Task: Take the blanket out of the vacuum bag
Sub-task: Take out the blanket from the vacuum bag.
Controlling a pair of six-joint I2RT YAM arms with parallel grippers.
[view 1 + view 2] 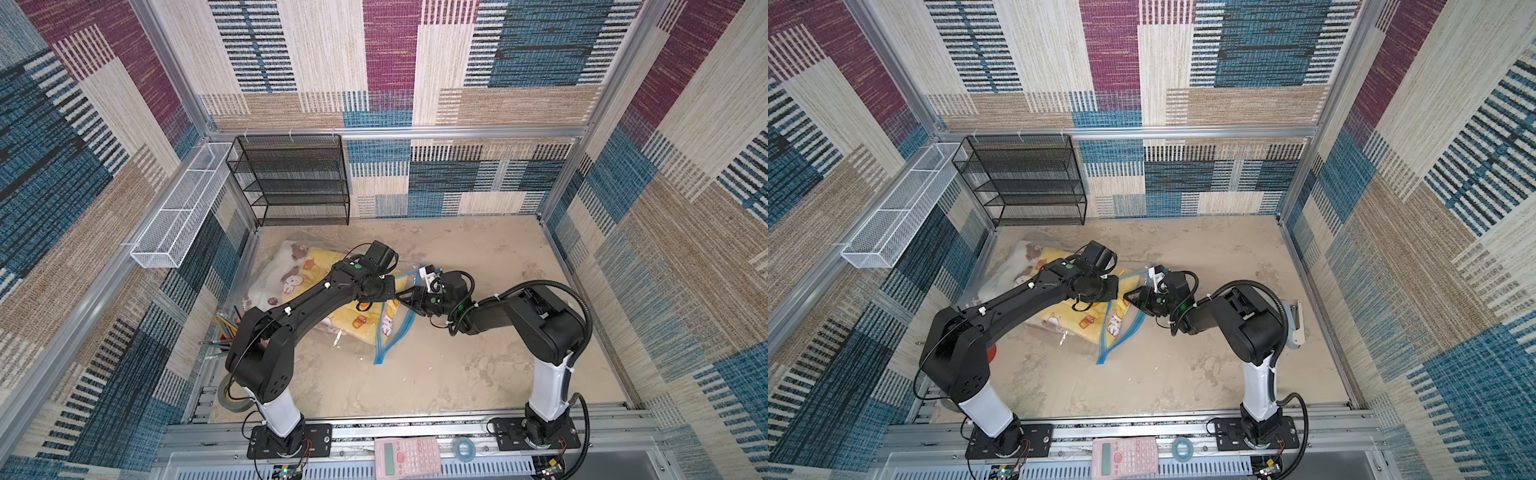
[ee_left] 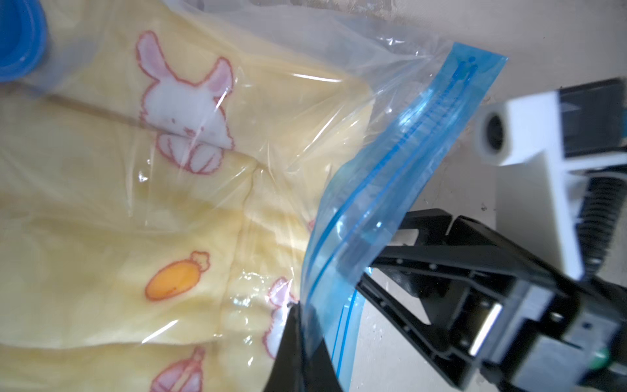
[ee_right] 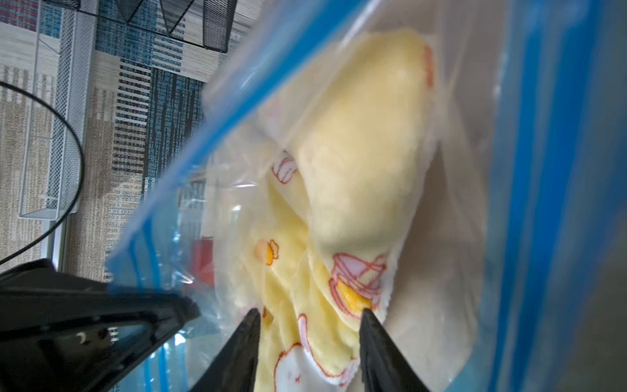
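Note:
The clear vacuum bag (image 1: pixel 353 343) lies on the table left of centre in both top views, its blue zip strip (image 1: pixel 392 340) at the open mouth. The folded yellow blanket (image 1: pixel 357 322) with rabbit and carrot prints is inside it. My left gripper (image 2: pixel 298 312) is shut on the upper edge of the zip strip (image 2: pixel 390 163) and holds the mouth up. My right gripper (image 3: pixel 308 312) is inside the mouth, jaws part open around a fold of the blanket (image 3: pixel 356 169). The round blue valve cap (image 2: pixel 17 40) shows at the edge of the left wrist view. The two grippers (image 1: pixel 1123 291) nearly touch.
A black mesh shelf (image 1: pixel 291 178) stands at the back left and a white wire basket (image 1: pixel 178 208) hangs on the left wall. Pencils (image 1: pixel 224 328) and a tape roll (image 1: pixel 232 395) lie by the left arm's base. A pink calculator (image 1: pixel 407 455) sits on the front rail.

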